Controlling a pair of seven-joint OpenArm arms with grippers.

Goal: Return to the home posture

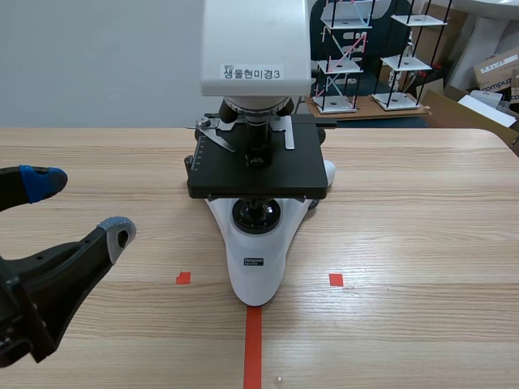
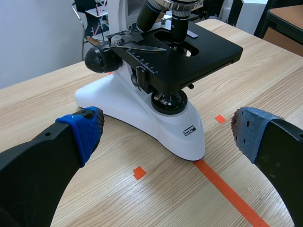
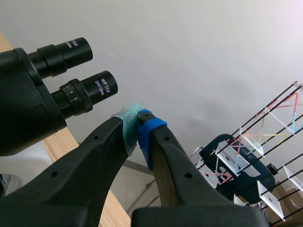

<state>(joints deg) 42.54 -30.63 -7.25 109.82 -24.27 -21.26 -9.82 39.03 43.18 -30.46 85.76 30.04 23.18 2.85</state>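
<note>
The left gripper (image 1: 79, 209) sits low over the pale wooden table (image 1: 422, 243) with its jaws spread wide and nothing between them. Its blue dotted pads (image 2: 85, 130) frame the white-bodied microscope with a black square stage (image 1: 258, 267), which stands just ahead of the fingers and apart from both. That spacing suits a retreat — the instrument rests squarely on its own base at the far end of the orange-red tape line (image 1: 253, 348), so it needs no support, and wide jaws would let the arm draw straight back without brushing the base. The right gripper (image 3: 137, 130) is raised, its pads pressed together on nothing. Beside it, near but not touching, are the microscope's two black eyepieces (image 3: 90, 87). This arm does not show in the scene view, so I cannot tell how high above the table it is. Closed fingers make a slim shape, which suits being so near the head of the instrument. As for the home posture, I judge that little of it is done, since both arms are close around the microscope. The right one has the tighter clearance — it should move clear of the eyepieces before swinging down.
</note>
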